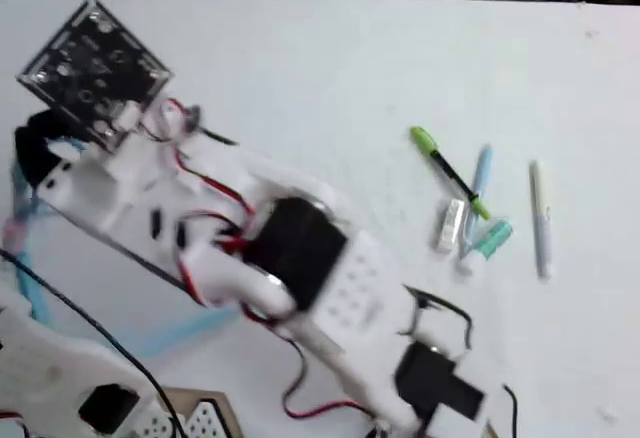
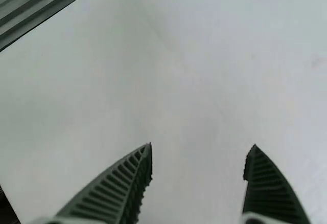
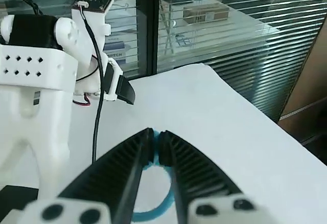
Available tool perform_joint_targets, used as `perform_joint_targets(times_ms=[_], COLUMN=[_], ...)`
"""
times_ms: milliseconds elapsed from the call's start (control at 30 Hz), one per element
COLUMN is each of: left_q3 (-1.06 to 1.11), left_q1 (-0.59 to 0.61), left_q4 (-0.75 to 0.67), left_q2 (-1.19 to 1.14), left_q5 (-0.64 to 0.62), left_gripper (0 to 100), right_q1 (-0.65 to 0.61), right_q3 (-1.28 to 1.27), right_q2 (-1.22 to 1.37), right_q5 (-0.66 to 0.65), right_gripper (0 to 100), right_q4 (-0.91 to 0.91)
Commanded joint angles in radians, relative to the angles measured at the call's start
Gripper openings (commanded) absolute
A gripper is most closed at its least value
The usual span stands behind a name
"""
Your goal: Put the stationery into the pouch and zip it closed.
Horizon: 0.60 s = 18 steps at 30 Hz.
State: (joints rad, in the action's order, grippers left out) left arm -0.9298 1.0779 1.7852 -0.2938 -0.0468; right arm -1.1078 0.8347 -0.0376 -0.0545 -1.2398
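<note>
Green pen (image 1: 445,170), blue pen (image 1: 480,183), eraser (image 1: 451,226) and white pen (image 1: 541,223) lay loose toward the table's (image 1: 330,78) right edge, none yet pouched. Left hand (image 2: 201,147) gaped over the table; right hand (image 3: 157,134) pinched a blue loop (image 3: 153,213).

1. No word, number, label or sign can be read in any of the views, save a few letters on a box behind the glass.
2. The black circuit board (image 1: 93,68), over the far left corner of the table (image 1: 330,68), shows only pale specks, too blurred to read.
3. The pens (image 1: 480,203) near the table's right edge show no legible lettering.
</note>
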Motion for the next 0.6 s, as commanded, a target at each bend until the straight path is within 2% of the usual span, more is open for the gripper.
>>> perform_joint_targets(times_ms=[0,300,567], left_q3=[-0.008,-0.011,-0.002], left_q1=[-0.044,-0.196,-0.289], left_q4=[-0.008,0.0,0.0], left_q2=[0.004,0.015,0.09], left_q5=[0.006,0.006,0.006], left_gripper=[29,29,29], right_q1=[0.048,0.193,0.203], right_q3=[0.005,0.005,-0.006], right_q2=[-0.113,-0.228,-0.255], right_q5=[-0.009,-0.011,-0.011], right_gripper=[1.7,1.7,1.7], right_q4=[-0.067,-0.191,-0.249])
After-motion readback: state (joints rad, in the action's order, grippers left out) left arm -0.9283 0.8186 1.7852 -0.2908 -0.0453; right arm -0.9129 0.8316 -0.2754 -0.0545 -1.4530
